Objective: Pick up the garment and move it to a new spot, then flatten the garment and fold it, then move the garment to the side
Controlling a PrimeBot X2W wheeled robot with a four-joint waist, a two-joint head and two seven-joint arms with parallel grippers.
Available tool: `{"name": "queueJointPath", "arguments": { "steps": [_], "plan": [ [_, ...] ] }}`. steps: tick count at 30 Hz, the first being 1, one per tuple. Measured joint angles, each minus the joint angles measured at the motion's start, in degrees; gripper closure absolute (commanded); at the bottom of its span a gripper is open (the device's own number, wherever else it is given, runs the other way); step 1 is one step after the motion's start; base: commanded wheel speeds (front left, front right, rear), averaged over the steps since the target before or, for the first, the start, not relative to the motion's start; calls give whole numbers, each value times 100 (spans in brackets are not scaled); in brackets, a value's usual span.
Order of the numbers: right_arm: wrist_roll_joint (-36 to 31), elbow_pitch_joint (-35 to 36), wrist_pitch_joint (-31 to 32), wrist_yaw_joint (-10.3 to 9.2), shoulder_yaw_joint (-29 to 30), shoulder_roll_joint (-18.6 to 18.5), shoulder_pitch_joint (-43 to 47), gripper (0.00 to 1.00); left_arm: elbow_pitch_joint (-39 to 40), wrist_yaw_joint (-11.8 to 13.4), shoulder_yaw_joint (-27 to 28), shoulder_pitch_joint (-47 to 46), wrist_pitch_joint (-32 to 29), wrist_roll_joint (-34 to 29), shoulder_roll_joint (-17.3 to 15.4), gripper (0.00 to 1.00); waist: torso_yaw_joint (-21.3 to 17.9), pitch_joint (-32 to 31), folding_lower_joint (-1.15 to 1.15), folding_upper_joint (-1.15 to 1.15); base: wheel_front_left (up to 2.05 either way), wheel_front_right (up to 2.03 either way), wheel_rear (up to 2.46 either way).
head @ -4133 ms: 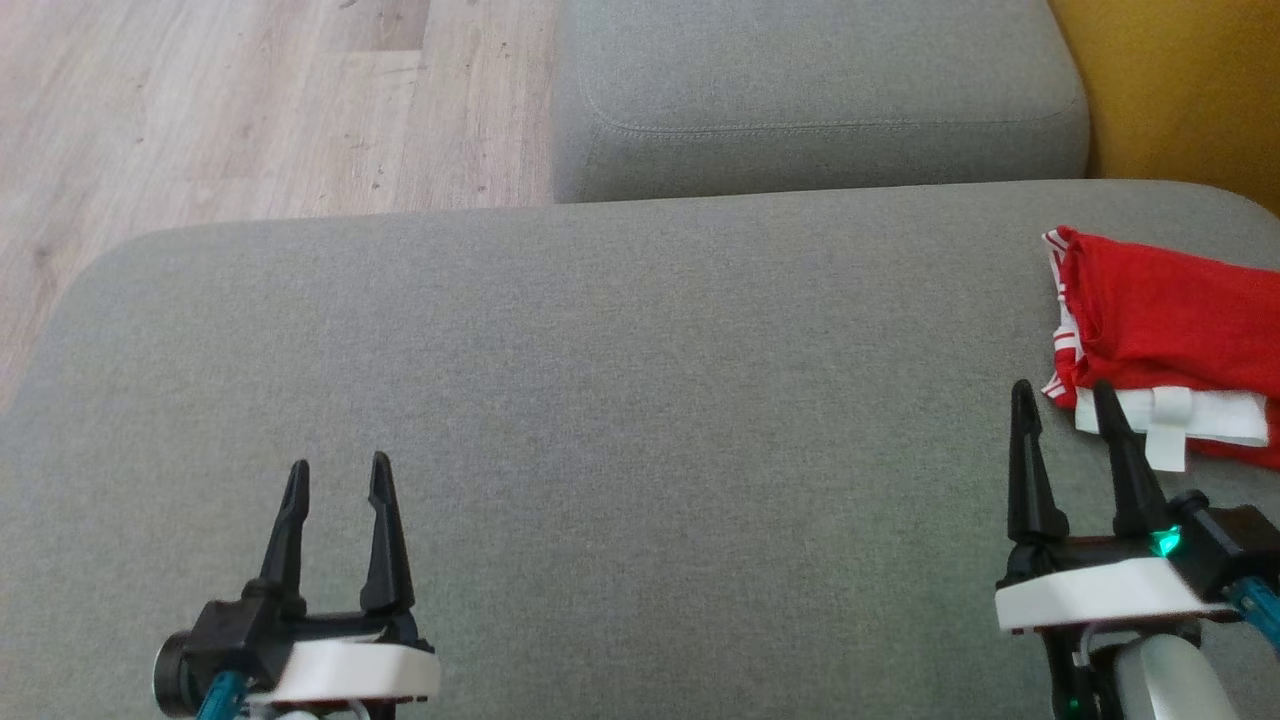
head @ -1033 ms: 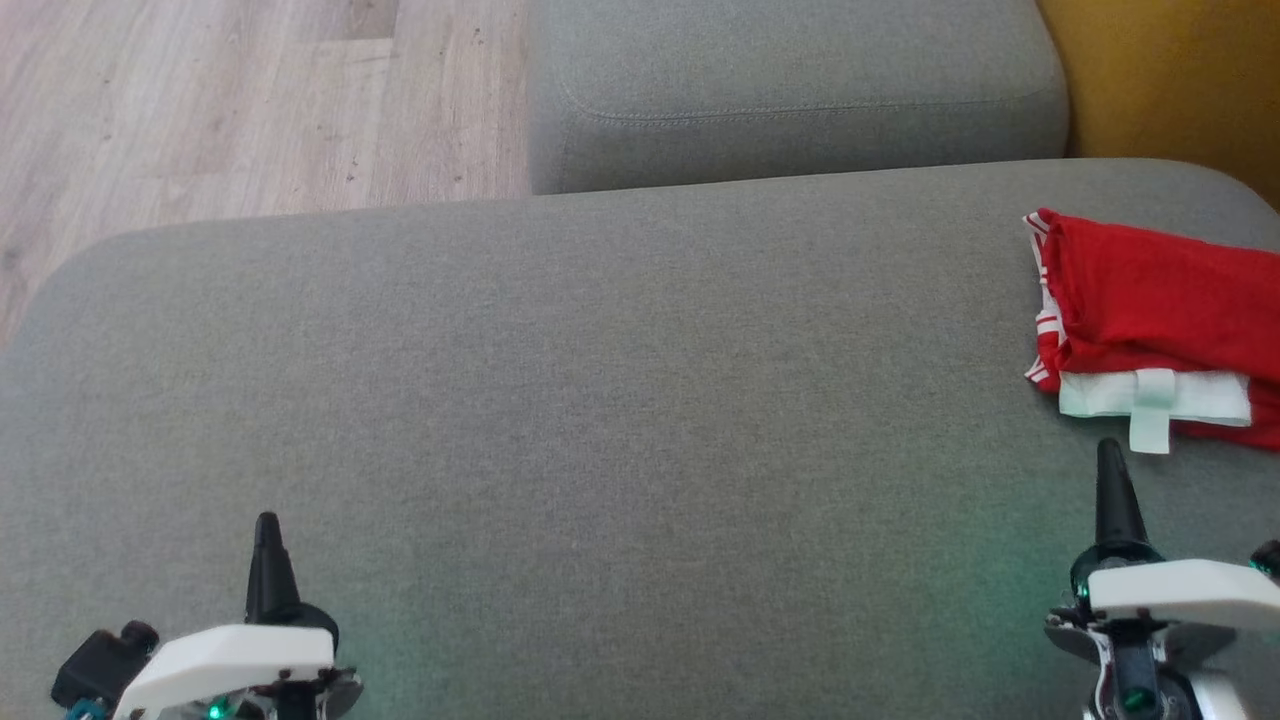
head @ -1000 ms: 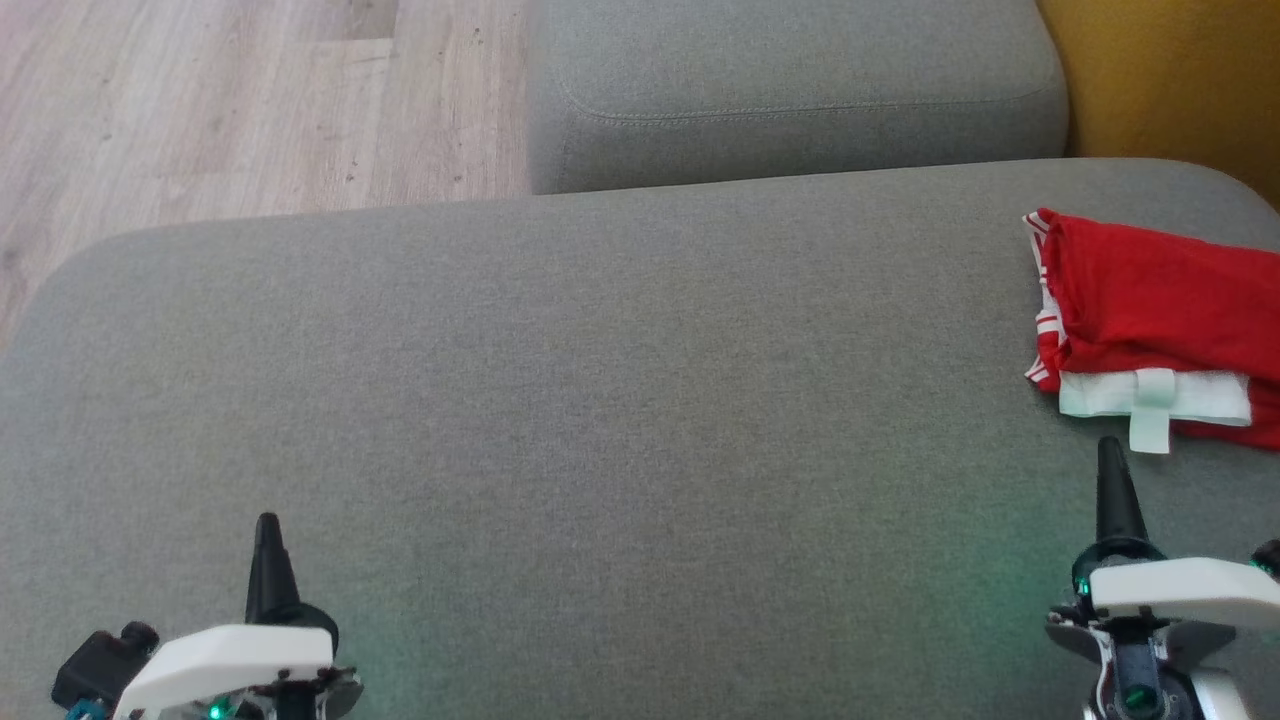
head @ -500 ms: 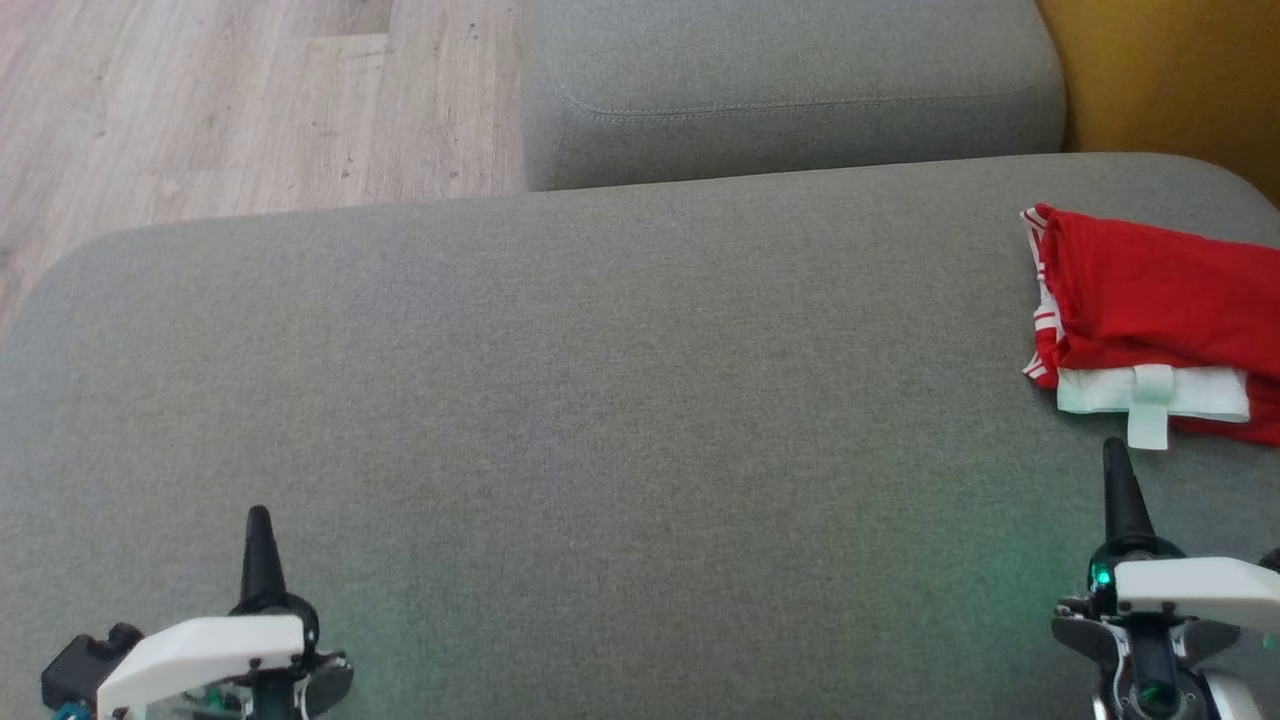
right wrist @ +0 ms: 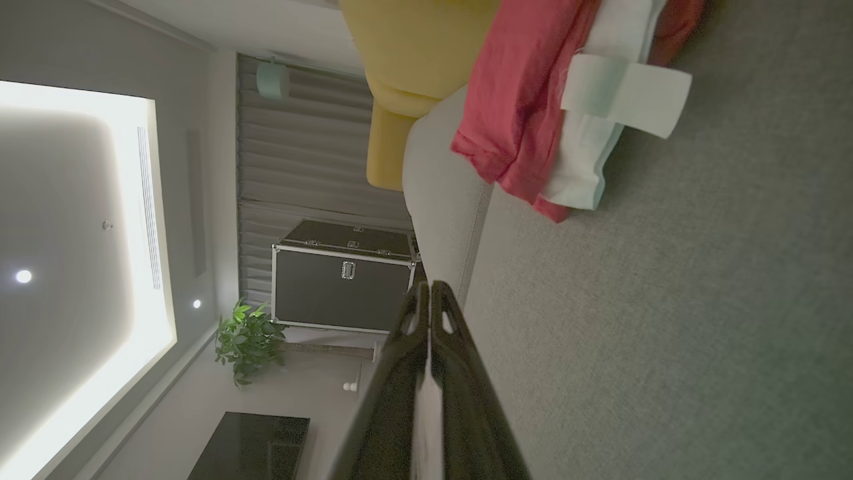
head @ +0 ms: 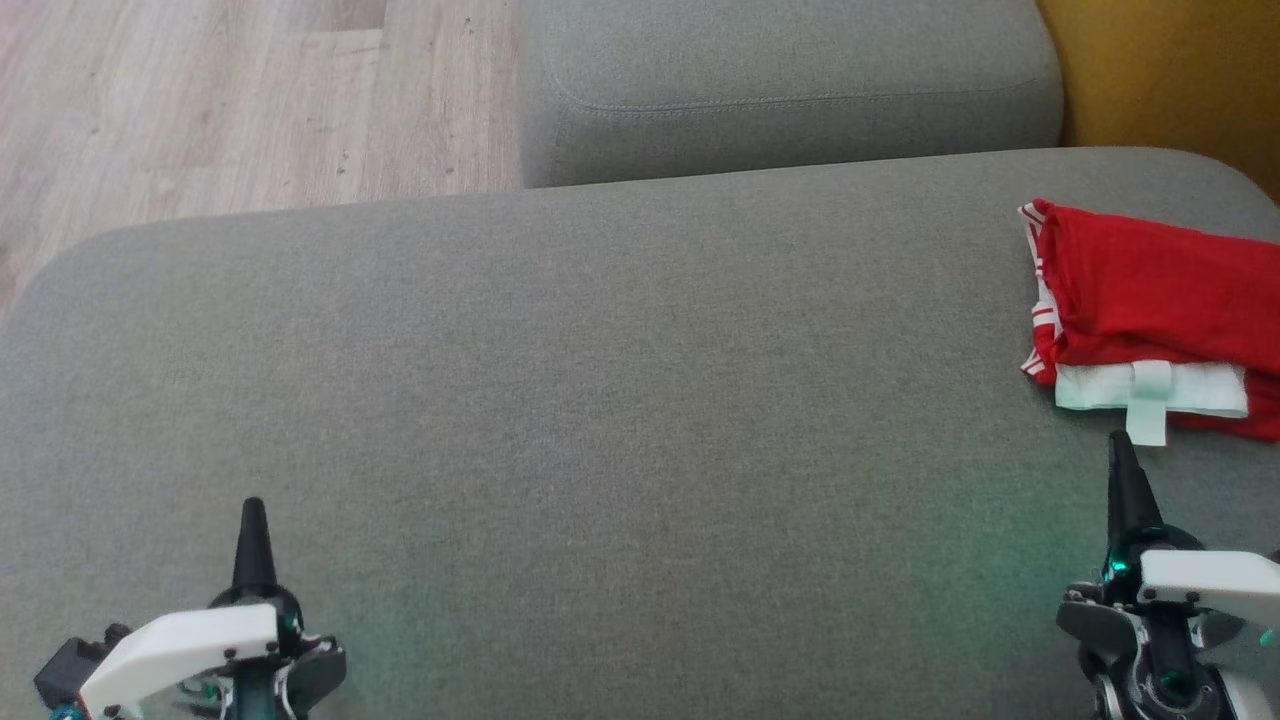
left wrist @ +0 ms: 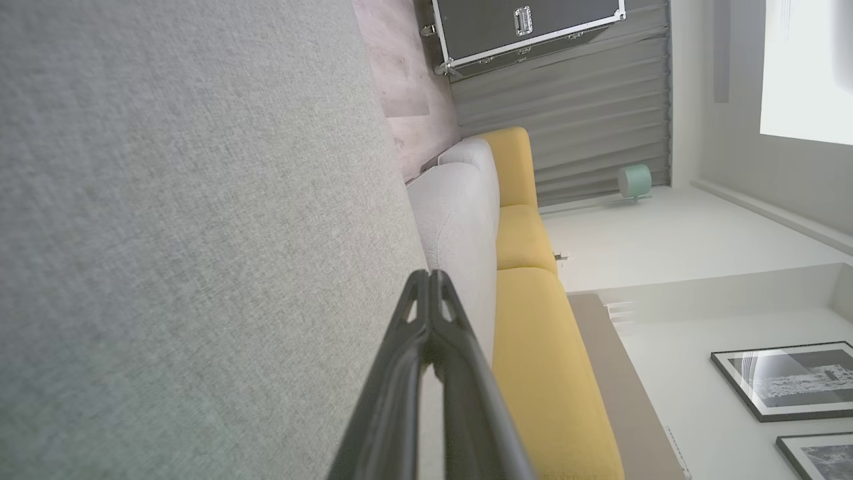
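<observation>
The garment (head: 1150, 300) is red with a white band and striped trim, lying folded at the right edge of the grey cushion (head: 600, 400); it also shows in the right wrist view (right wrist: 533, 113). My right gripper (head: 1120, 455) sits shut just in front of it, tips a little short of the white tab, nothing held (right wrist: 430, 290). At the lower left my left gripper (head: 252, 515) rests shut above bare cushion, far from the garment (left wrist: 430, 280).
A second grey cushion (head: 790, 90) lies beyond the main one. Wooden floor (head: 200, 100) is at the upper left. Yellow upholstery (head: 1170, 70) stands at the upper right. A black flight case (right wrist: 343, 277) and a plant (right wrist: 246, 340) stand in the room.
Four seconds ago both grippers stood open, the right one's fingers beside the garment; now both are shut and drawn back. Over the last second, the view shifted slightly; the garment lies still.
</observation>
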State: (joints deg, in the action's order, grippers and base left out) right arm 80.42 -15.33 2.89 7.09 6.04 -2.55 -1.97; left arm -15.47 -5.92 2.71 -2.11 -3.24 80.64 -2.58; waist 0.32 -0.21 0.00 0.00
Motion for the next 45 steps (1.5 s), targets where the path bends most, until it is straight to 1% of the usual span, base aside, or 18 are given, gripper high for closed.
{"name": "queueJointPath", "arguments": {
  "steps": [17,19,45],
  "plan": [
    [1014,-40,253,0,108,0,-126,100,-15,-76,138,-117,-266,989,2,100,-29,35,0,0,0,0,0],
    [1137,-49,292,0,122,0,-126,100,-16,-116,151,-123,-283,1106,2,100,-32,39,0,0,0,0,0],
    [1152,-51,294,0,138,0,-127,100,-18,-118,167,-123,-283,1123,3,100,-32,39,0,0,0,0,0]
  ]
}}
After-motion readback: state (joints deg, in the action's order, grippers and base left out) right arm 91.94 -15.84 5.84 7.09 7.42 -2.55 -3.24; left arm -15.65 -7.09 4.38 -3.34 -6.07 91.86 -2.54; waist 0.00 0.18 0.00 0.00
